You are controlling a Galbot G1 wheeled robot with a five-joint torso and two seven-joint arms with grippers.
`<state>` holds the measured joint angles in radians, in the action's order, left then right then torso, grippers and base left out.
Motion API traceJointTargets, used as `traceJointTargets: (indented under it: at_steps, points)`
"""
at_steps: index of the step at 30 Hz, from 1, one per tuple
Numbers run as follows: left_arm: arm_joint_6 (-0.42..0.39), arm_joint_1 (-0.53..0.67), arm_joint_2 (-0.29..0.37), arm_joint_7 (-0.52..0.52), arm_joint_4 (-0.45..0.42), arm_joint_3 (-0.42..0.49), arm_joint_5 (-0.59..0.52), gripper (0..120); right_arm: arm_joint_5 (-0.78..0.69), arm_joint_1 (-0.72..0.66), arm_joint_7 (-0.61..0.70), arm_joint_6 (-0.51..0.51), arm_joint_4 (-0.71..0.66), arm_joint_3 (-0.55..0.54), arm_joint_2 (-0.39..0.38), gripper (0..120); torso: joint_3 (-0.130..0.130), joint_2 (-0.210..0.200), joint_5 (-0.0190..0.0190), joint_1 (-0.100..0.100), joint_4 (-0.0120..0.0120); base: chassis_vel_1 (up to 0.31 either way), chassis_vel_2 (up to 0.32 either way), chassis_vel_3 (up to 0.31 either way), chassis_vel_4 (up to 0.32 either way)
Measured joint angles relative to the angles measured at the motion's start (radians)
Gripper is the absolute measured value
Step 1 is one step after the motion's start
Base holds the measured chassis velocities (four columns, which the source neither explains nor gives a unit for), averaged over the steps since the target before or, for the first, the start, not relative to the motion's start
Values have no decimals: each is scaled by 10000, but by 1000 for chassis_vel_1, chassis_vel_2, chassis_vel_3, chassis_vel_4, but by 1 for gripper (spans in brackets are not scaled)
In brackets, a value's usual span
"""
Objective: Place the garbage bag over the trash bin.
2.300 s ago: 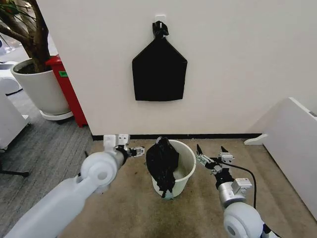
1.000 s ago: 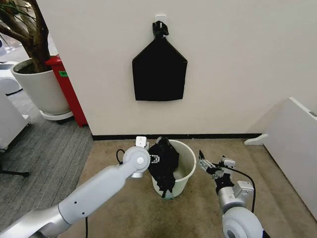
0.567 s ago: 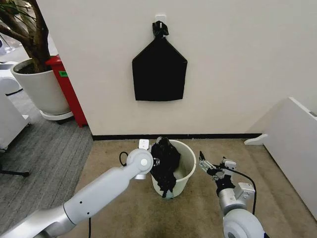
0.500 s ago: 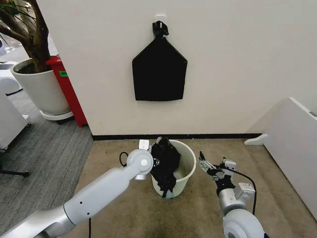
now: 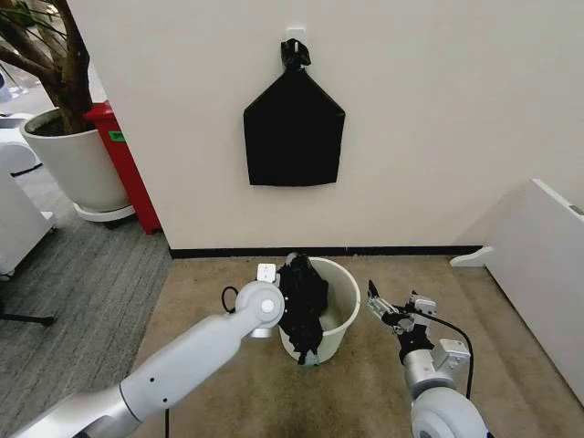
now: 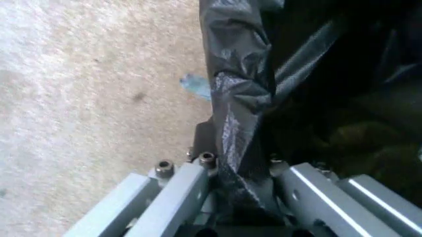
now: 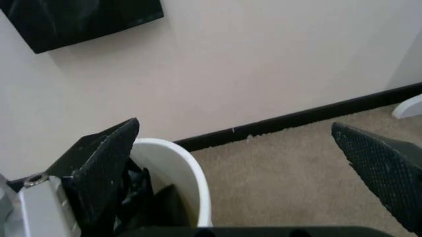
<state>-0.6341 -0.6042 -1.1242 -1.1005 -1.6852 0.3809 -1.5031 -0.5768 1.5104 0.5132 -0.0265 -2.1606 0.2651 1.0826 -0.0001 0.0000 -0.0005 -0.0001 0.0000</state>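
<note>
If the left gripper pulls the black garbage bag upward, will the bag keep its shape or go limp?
Probably limp: the garbage bag hangs in crumpled folds over the rim of the trash bin. Its glossy film may be slippery, though the left gripper has a fold between its fingers. It looks thin, so likely light.

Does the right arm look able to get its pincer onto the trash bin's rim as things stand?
Probably yes. The right pincer hangs open just beside the trash bin, with bare carpet between them. The garbage bag drapes the opposite side, where the left pincer grips it.
</note>
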Motion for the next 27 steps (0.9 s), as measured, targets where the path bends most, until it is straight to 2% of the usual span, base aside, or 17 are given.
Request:
traceJointTargets:
  at_steps: [7,14,19,21,24,27]
  points:
    - [540,-226,60,-166,-396,-61,41,1,-42,34,21,-66,-247,216,-5,100,2,-1,4,0,-1,0,0,0,0]
    - [1598,-473,514,-99,-1465,-188,302,0,-729,-64,455,-667,-1637,254,-377,100,3,-1,6,0,2,0,0,0,0]
    - [2732,-498,976,803,-2487,-387,892,0,-2570,-491,1370,-1796,-3066,-332,-813,100,2,-1,2,0,0,0,0,0,0]
    - [2801,-500,1017,906,-2546,-398,999,0,-2752,-569,1453,-1886,-3149,-398,-853,100,2,-1,2,0,0,0,0,0,0]
    - [3239,-544,1372,1743,-2928,-454,2010,0,-3818,-1266,1706,-2447,-3402,-748,-1241,100,2,0,5,0,1,0,0,0,0]
    - [3412,-562,1459,1989,-3059,-444,2521,0,-4112,-1869,1602,-2704,-3385,-941,-1552,100,2,-1,6,0,2,0,0,0,0]
